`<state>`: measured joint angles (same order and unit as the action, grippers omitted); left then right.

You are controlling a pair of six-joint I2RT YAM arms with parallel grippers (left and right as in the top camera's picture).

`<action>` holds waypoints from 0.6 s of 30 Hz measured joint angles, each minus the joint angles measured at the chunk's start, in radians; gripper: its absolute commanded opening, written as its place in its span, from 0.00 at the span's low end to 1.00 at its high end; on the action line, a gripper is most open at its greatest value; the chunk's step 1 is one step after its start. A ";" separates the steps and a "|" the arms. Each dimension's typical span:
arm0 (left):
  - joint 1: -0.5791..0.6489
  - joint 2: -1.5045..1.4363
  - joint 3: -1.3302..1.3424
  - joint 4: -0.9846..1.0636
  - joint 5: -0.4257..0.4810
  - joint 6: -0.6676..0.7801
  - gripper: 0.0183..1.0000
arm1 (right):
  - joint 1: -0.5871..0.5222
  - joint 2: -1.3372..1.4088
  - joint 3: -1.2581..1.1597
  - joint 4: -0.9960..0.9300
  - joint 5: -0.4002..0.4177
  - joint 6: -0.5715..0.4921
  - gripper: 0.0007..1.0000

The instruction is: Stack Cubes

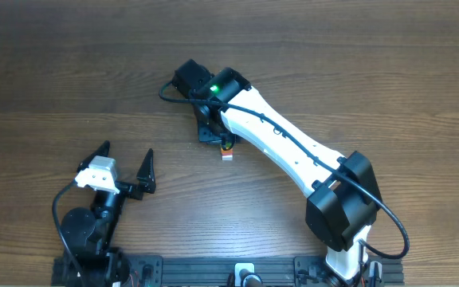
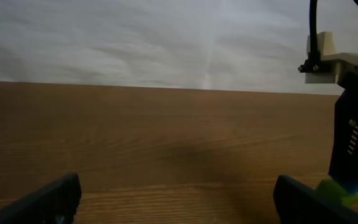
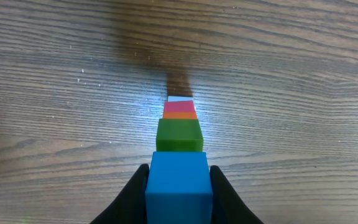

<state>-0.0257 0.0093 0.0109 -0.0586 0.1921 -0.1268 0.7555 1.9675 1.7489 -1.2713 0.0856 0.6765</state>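
five cubes stand in one column near the middle of the wooden counter [image 3: 55,74]: a blue cube [image 3: 179,186] on top, then a green cube [image 3: 179,134], an orange cube [image 3: 180,114], a pink cube [image 3: 179,106] and a white cube [image 3: 179,98] at the bottom. the right arm's fingers [image 3: 132,196] press against the two opposite sides of the blue cube, closed on it. whether the blue cube rests on the green one cannot be told. from above, the stack [image 1: 227,151] peeks out just beside the right arm's wrist. the left arm's fingers [image 1: 147,167] are spread wide with nothing between them, well apart from the stack, toward the left arm's base.
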 measured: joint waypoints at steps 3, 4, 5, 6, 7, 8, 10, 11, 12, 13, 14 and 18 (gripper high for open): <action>0.000 0.000 0.000 0.000 0.000 0.000 1.00 | 0.000 0.000 0.000 0.000 0.001 0.000 0.01; 0.000 0.000 0.000 0.000 0.000 0.000 1.00 | 0.000 0.000 0.000 0.000 0.003 0.001 0.01; 0.000 0.000 0.000 0.000 0.000 0.000 1.00 | 0.000 0.000 0.000 0.000 0.003 0.001 0.01; 0.000 0.000 0.000 0.000 0.000 0.000 1.00 | 0.000 0.000 0.000 0.000 0.003 0.000 0.01; 0.000 0.000 0.000 0.000 0.000 0.000 1.00 | 0.000 0.000 0.000 0.000 0.003 0.000 0.01; 0.000 0.000 0.000 0.000 0.000 0.000 1.00 | 0.000 0.000 0.000 0.000 0.003 0.000 0.01; 0.000 0.000 0.000 0.000 0.000 0.000 1.00 | 0.000 0.000 0.000 0.000 0.003 0.000 0.01; 0.000 0.000 0.000 0.000 0.000 0.000 1.00 | 0.000 0.000 0.000 0.000 0.003 0.000 0.01; 0.000 0.000 0.000 0.000 0.000 0.000 1.00 | 0.000 0.000 0.000 0.000 0.003 0.000 0.01; 0.000 0.000 0.000 0.000 0.000 0.000 1.00 | 0.000 0.001 0.000 0.000 0.003 0.001 0.01; 0.000 0.000 0.000 0.000 0.000 0.000 1.00 | 0.000 0.003 0.000 0.000 0.003 0.000 0.01; 0.000 0.000 0.000 0.000 0.000 0.000 1.00 | 0.000 0.019 0.000 0.001 0.003 0.000 0.01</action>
<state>-0.0257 0.0090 0.0109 -0.0586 0.1921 -0.1268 0.7555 1.9869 1.7489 -1.2705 0.0891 0.6765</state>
